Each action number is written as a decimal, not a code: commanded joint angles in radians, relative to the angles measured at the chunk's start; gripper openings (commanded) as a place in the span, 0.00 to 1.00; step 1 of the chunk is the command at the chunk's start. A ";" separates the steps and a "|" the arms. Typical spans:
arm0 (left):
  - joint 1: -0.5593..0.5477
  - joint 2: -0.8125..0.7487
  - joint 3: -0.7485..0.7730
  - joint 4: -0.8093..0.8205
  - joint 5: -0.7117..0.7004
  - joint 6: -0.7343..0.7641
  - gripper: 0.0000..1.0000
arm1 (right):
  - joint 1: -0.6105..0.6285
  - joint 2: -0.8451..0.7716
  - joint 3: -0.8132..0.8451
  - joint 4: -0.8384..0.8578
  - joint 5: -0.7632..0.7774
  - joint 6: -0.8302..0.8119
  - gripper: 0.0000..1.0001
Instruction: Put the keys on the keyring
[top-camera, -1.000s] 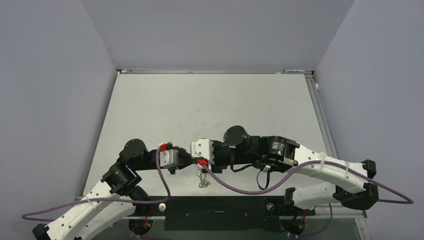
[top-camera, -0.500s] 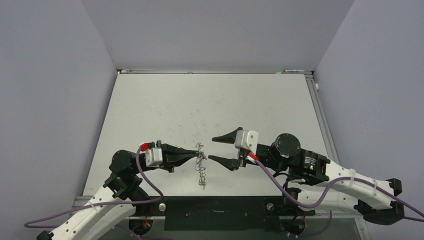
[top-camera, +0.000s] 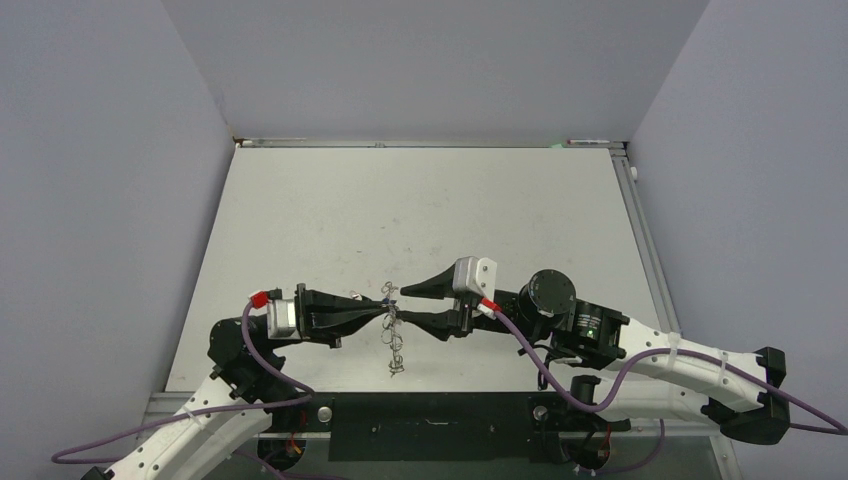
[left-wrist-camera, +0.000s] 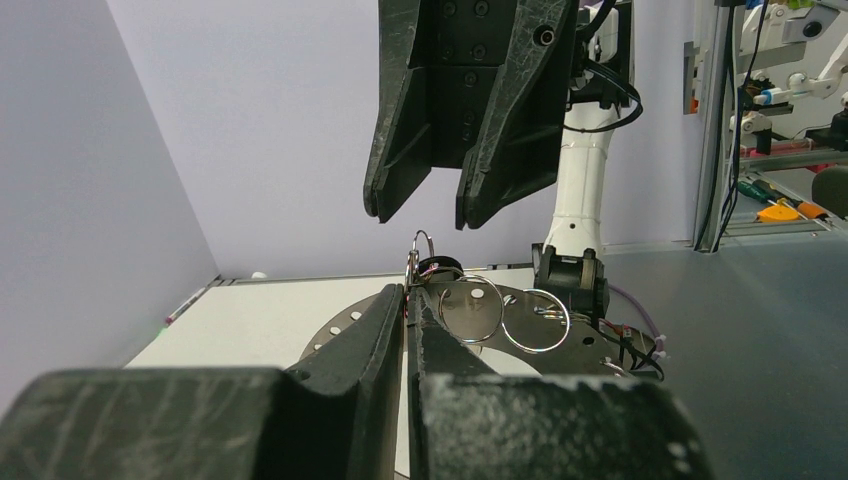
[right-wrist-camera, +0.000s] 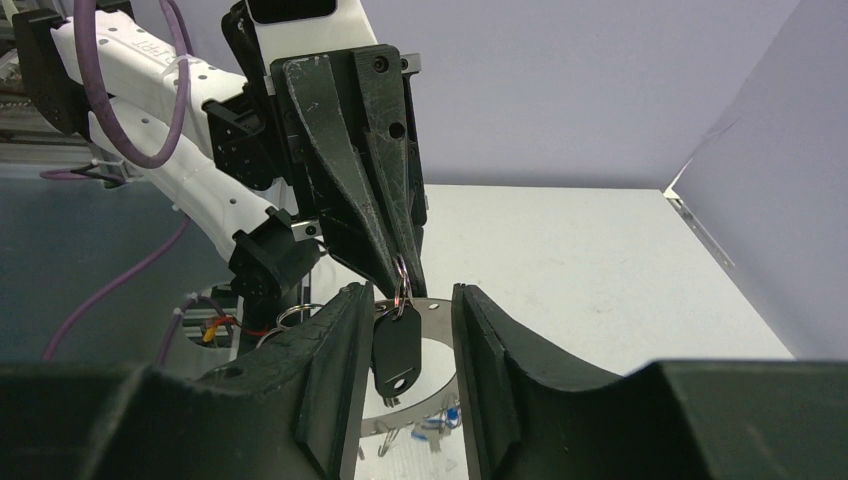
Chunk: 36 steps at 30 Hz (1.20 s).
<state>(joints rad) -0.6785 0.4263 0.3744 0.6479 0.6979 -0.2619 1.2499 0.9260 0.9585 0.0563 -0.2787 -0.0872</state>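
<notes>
Left wrist: keyring (left-wrist-camera: 340, 325) flat, silver, hole-rimmed, wire loops (left-wrist-camera: 535, 320) (black-headed key (right-wrist-camera: 397, 345) dangling).

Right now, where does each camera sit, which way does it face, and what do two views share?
Top external: above and behind the bases, looking down on the table; left arm and right arm show, left gripper and right gripper meeting mid-table.
Left wrist: on the left arm, facing the right arm; own shut fingers below, open right gripper ahead.
Right wrist: on the right arm, facing the left arm; own open fingers flank a black key.
Shared: both wrist views show the keyring in the left gripper's pinch.
</notes>
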 joint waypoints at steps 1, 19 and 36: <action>0.005 0.000 0.009 0.099 0.004 -0.033 0.00 | -0.004 0.006 -0.006 0.097 -0.017 0.019 0.34; 0.010 -0.010 0.006 0.099 -0.008 -0.036 0.00 | -0.005 0.052 0.012 0.074 -0.028 0.018 0.05; 0.019 -0.040 -0.008 0.110 -0.053 -0.039 0.00 | -0.005 0.004 -0.070 0.108 0.009 0.065 0.05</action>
<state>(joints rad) -0.6697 0.4042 0.3538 0.6712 0.6907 -0.2859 1.2491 0.9508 0.9039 0.1104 -0.2771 -0.0498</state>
